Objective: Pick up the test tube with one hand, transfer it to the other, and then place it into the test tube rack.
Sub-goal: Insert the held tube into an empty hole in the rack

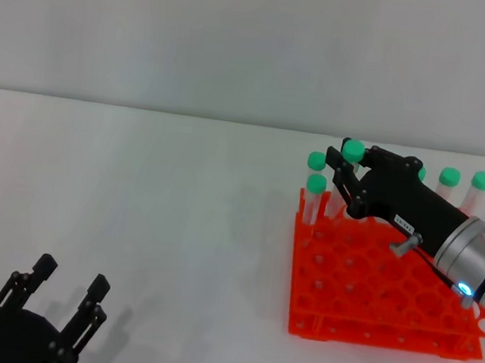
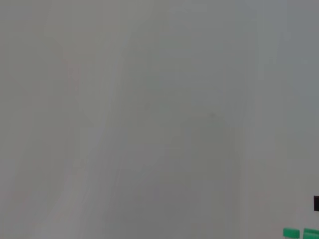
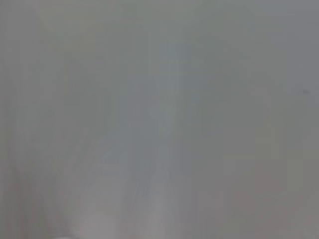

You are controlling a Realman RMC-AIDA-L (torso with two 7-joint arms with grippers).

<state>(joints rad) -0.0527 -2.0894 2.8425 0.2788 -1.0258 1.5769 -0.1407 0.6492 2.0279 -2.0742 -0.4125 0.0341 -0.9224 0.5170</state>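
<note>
My right gripper (image 1: pixel 343 164) grasps the upright test tube (image 1: pixel 346 171) above the rack's (image 1: pixel 368 310) far-left holes; my left gripper (image 1: pixel 68 289) rests released, near left.

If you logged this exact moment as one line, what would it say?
right gripper: over the test tube rack back corner, at a green-capped test tube | left gripper: open, raised above table, holding nothing

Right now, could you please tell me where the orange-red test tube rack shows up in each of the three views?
Head view: the test tube rack lies on the white table at lower right, with the right gripper reaching over its far side among the green-capped tubes.
Left wrist view: the rack is not in it; only two green caps peek in at one corner.
Right wrist view: not in it.
Shared landmark: the green caps, in the head and left wrist views.
</note>
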